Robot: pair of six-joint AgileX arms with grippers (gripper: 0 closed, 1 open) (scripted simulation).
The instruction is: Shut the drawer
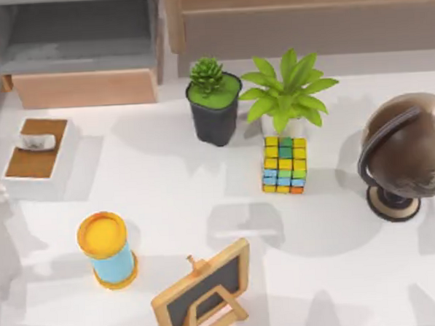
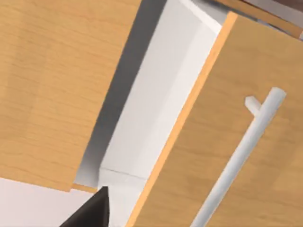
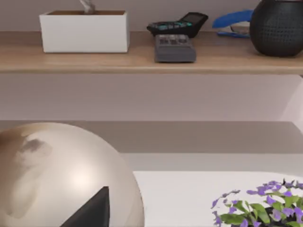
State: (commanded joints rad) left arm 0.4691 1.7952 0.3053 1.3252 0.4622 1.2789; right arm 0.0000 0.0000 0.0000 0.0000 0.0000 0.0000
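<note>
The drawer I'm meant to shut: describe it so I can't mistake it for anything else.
Look to the top view's far left corner. There the drawer stands pulled out, its grey inside open to view, behind a light wood front panel with a long white bar handle. The long wood-topped unit to its right has a taupe front; the small white box is brown-topped.

A rendered office or study desk — globe (image 1: pixel 410 153), potted plants (image 1: pixel 214 97), small chalkboard (image 1: pixel 202 291). A calculator (image 3: pixel 177 23) and stapler (image 3: pixel 232 21) sit on the shelf (image 3: pixel 142 59).
</note>
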